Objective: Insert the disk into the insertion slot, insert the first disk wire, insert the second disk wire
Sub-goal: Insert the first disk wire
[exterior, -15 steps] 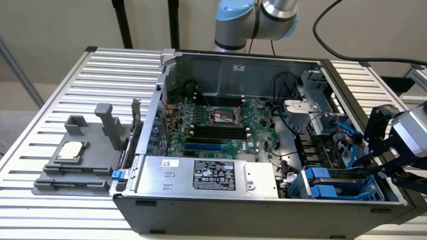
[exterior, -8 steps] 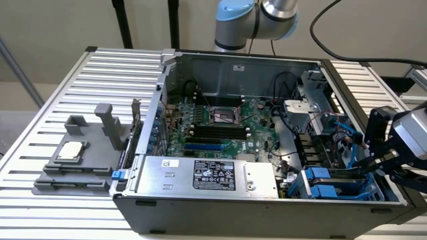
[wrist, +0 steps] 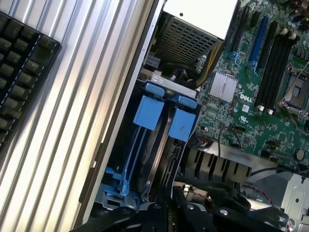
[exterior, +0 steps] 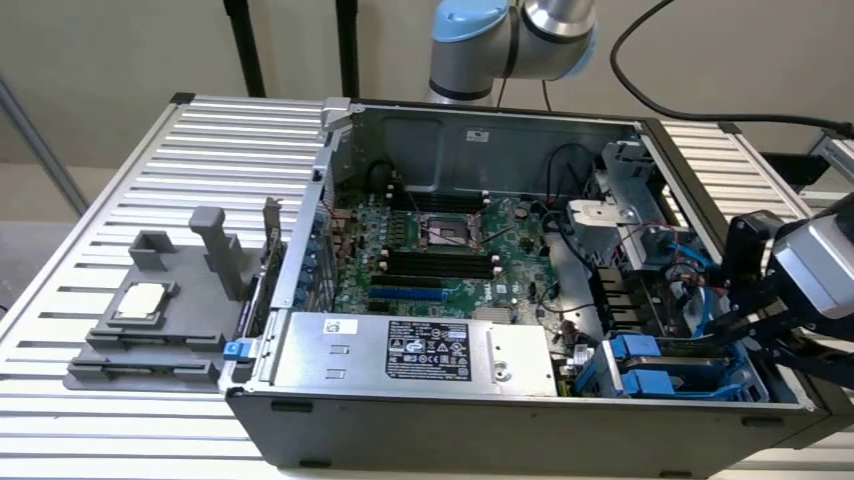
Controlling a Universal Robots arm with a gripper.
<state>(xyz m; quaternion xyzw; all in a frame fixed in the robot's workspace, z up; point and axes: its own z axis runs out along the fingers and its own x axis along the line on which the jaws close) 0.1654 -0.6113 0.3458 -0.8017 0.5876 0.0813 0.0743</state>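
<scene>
The disk [wrist: 166, 159] stands on edge in its blue carrier frame inside the insertion slot [wrist: 145, 193], the drive bay in a corner of the dark grey case. Its blue tab [wrist: 183, 123] sits beside a second blue tab [wrist: 147, 111]. My gripper [wrist: 172, 199] reaches down over the bay, its black fingers [wrist: 186, 210] close together on the disk's thin end. In the exterior view the gripper [exterior: 731, 335] hangs over the case's near corner at the exterior view's right, just above the blue carriers [exterior: 641, 365].
A silver power-supply box [exterior: 414, 350] lies beside the bay, with the green motherboard [exterior: 441, 250] behind it. Blue cables [exterior: 687, 290] hang near the bay. A grey fixture [exterior: 160, 320] stands on the ribbed table [exterior: 80, 420]. A black keyboard [wrist: 19, 82] lies outside the case.
</scene>
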